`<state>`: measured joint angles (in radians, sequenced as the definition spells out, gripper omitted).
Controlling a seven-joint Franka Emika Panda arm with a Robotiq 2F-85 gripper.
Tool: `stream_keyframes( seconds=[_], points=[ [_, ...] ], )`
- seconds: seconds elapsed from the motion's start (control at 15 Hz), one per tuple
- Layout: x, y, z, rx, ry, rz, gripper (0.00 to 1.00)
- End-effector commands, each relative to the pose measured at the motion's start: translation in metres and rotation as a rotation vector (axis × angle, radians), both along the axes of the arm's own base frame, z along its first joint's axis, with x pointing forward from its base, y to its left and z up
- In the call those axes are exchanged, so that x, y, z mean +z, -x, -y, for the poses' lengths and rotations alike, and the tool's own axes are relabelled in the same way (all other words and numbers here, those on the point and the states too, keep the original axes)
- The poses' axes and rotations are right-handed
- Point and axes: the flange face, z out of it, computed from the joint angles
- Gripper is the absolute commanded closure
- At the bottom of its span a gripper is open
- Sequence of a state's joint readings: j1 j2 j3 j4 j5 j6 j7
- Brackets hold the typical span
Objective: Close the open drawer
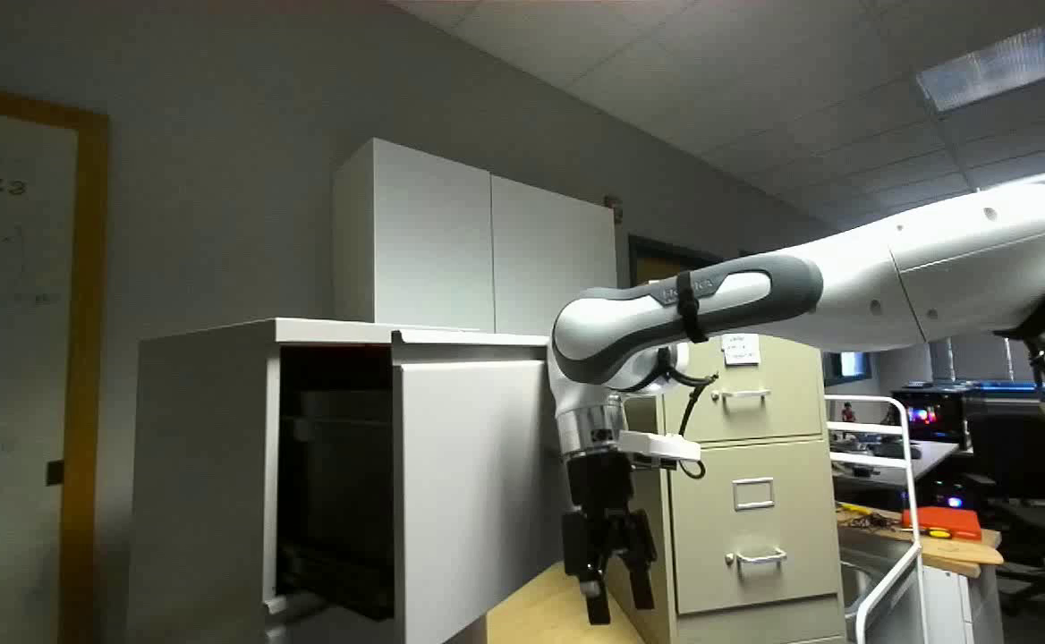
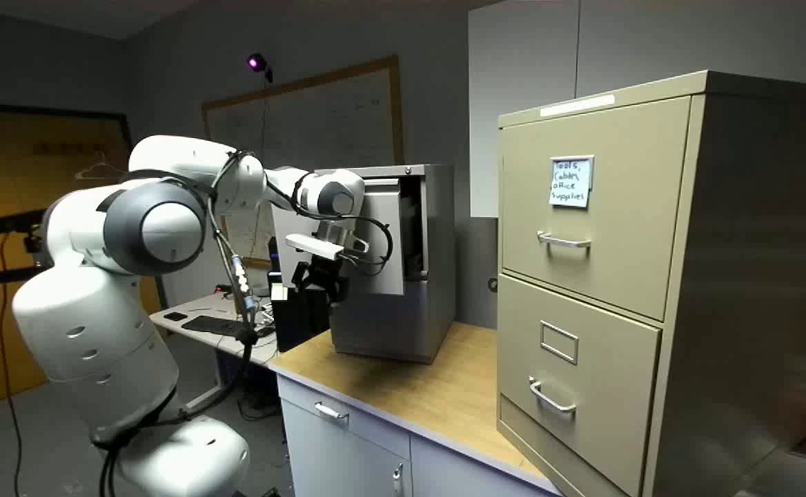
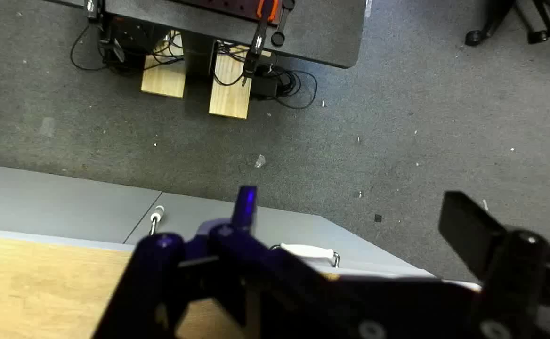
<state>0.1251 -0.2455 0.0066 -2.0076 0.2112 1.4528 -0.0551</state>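
The drawer (image 1: 478, 483) has a large plain light-grey front panel. It stands out from the big grey cabinet (image 1: 200, 474), with a dark gap behind it. The drawer (image 2: 381, 200) and cabinet (image 2: 441, 276) also show in an exterior view, the panel partly behind my wrist and cable. My gripper (image 1: 621, 604) points down in front of the panel, low at its left part in that view. It also shows in an exterior view (image 2: 319, 284). I cannot tell whether the arm touches the panel. In the wrist view the fingers (image 3: 350, 207) are wide apart with nothing between them; the drawer is out of view.
A beige filing cabinet (image 2: 582, 290) with handles stands on the wooden counter (image 2: 444, 376) beside the grey cabinet. White cupboard doors (image 1: 433, 241) are behind. A desk (image 2: 203, 317) stands beyond the counter. The wrist view shows counter edge, handles (image 3: 308, 251) and carpet (image 3: 397, 141).
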Motion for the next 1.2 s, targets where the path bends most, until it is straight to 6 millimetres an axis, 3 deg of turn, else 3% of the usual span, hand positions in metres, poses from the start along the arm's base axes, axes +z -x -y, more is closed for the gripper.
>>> stream_keyframes(
  seconds=[0.0,0.87,1.13],
  points=[
    [0.001,0.000,0.000,0.000,0.000,0.000,0.00],
    [0.001,-0.001,0.001,-0.006,-0.004,0.001,0.00],
    [0.013,-0.003,0.001,-0.019,-0.019,0.058,0.00]
  ],
)
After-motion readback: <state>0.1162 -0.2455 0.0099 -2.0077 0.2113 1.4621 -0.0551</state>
